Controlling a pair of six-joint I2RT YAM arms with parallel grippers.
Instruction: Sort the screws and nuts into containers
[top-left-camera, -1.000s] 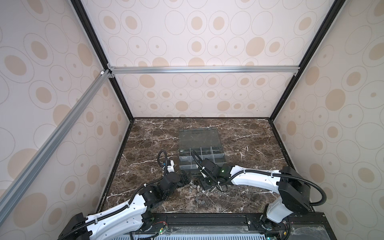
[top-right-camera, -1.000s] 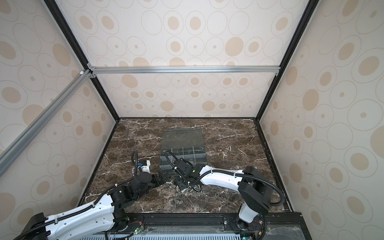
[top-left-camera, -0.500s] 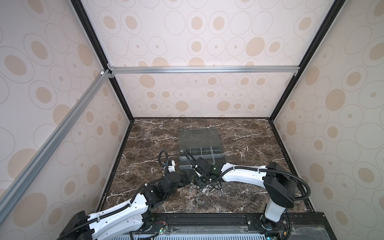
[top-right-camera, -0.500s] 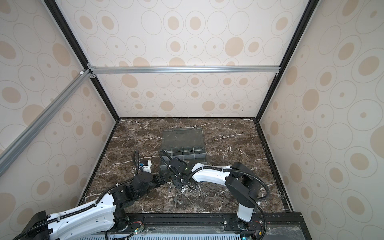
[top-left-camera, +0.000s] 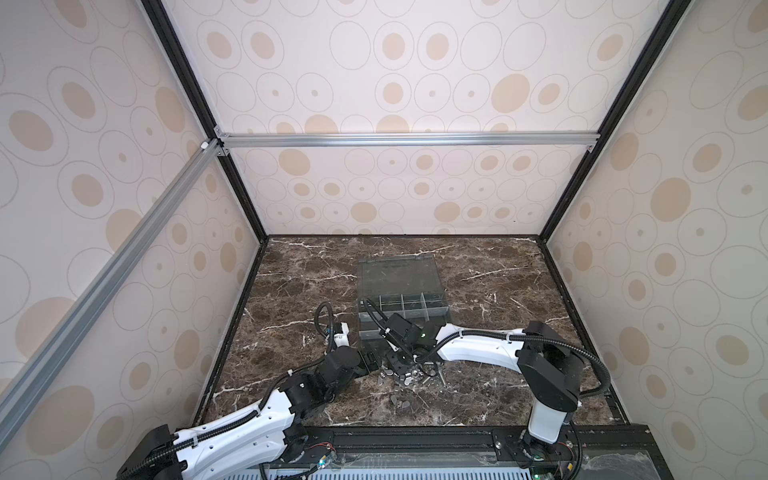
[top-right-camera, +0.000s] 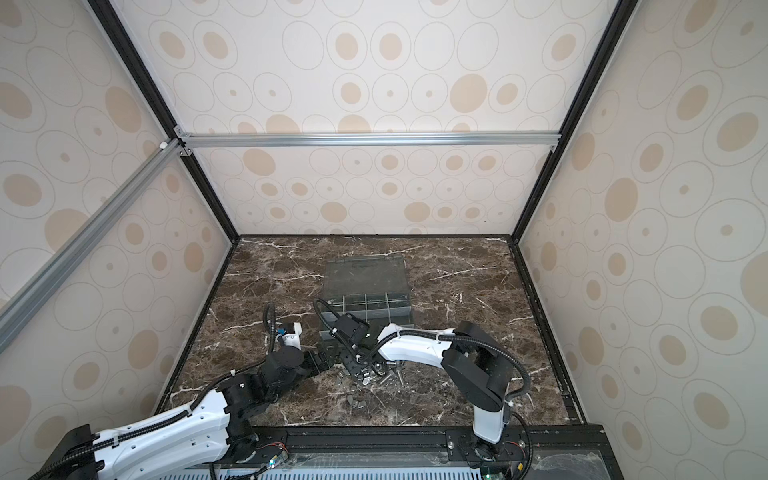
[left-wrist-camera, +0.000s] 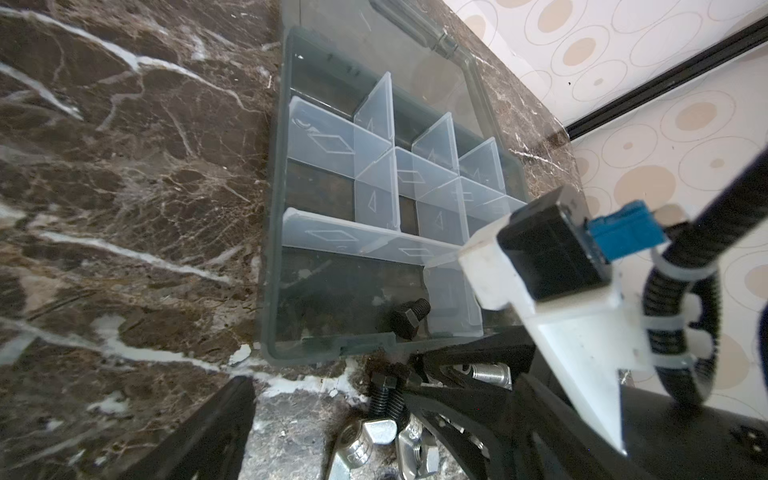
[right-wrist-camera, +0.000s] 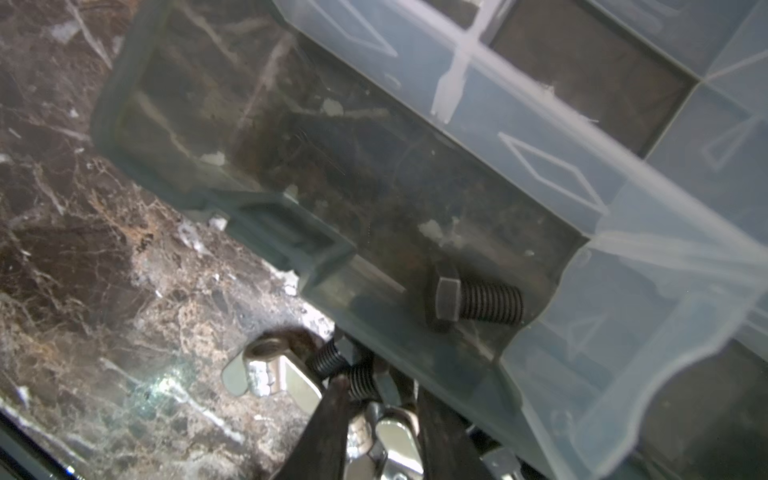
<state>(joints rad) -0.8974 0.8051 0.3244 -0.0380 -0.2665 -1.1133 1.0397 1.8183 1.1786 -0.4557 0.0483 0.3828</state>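
Your right pincer (top-left-camera: 398, 365) has slid leftward over the last second, and its elbow (top-left-camera: 544, 368) has swung in closer behind it. Your left arm (top-left-camera: 257, 419) has barely shifted. The right pincer now stands tips-down at the far-left edge of the pile (top-left-camera: 417, 374) of loose screws and nuts, just in front of the organizer box (top-left-camera: 447, 308).

In the right wrist view its jaws stand narrow, with the threaded shaft of a dark screw (right-wrist-camera: 358, 383) and a silver nut (right-wrist-camera: 392, 432) between them. You cannot tell from these pictures whether they are clamped on either. A winged nut (right-wrist-camera: 266, 374) lies on the worktop (top-left-camera: 498, 282) just beside the tips.

Your left pincer (top-left-camera: 371, 362) sits higher up, just left of the right one, jaws spread wide and gripping nothing.

The box rests mid-worktop with its clear lid (top-left-camera: 399, 274) laid open toward the far wall. One black screw (left-wrist-camera: 409, 318) lies on its side in the long front compartment (left-wrist-camera: 332, 291), close to the front wall and next to a divider (left-wrist-camera: 453, 299). Two flat nuts (top-left-camera: 400, 402) lie apart from the pile, nearer your side of the worktop.
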